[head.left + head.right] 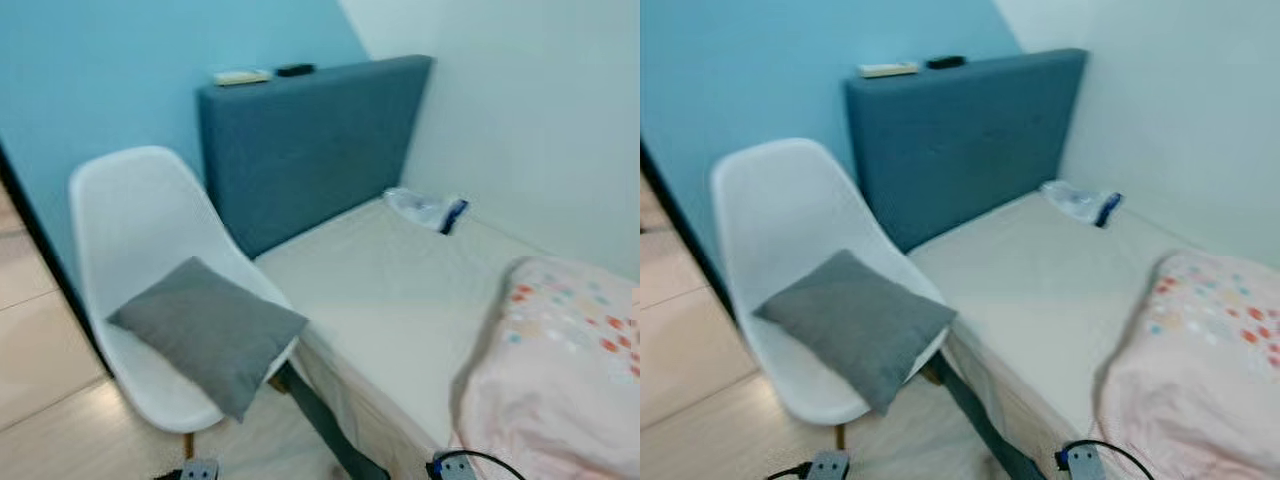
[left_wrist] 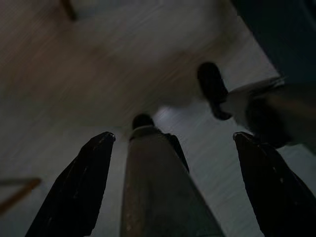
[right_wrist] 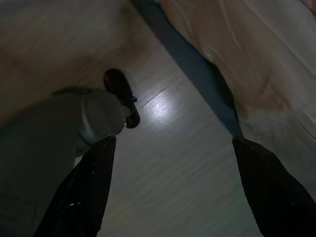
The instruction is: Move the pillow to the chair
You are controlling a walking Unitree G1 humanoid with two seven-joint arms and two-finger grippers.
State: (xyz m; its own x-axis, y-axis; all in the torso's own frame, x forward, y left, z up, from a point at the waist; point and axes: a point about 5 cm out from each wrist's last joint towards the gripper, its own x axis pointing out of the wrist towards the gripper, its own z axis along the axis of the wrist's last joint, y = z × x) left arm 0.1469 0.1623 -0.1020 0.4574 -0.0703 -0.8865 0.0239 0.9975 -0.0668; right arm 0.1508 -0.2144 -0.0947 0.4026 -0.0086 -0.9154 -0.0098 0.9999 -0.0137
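While both arms hang low over the pale wooden floor [image 1: 40, 350], the grey pillow [image 1: 208, 332] lies on the seat of the white shell chair [image 1: 135, 225], tilted so that one corner points toward the front edge and another juts just past the side of the seat nearest the bed [image 1: 390, 300]. The chair stands just beside the bed, in front of the blue wall [image 1: 110, 70] and next to the dark blue upholstered headboard [image 1: 300, 150]. On top of the headboard rest a light flat object [image 1: 241, 77] and a small dark object [image 1: 295, 70], too blurred to identify. At the head of the bare beige mattress, near the white wall, lies a crumpled clear plastic bag [image 1: 425, 208] with something dark blue in it. A pink blanket [image 1: 560, 370] with coloured dots is bunched up on the nearer part of the bed. In the left wrist view the left gripper [image 2: 170, 143] points down at the floor with its black fingers [image 2: 79, 187] spread wide and nothing between them. In the right wrist view the right gripper [image 3: 173, 145] likewise hangs above the floor beside the bed's edge, its fingers [image 3: 81, 192] spread apart and holding nothing.
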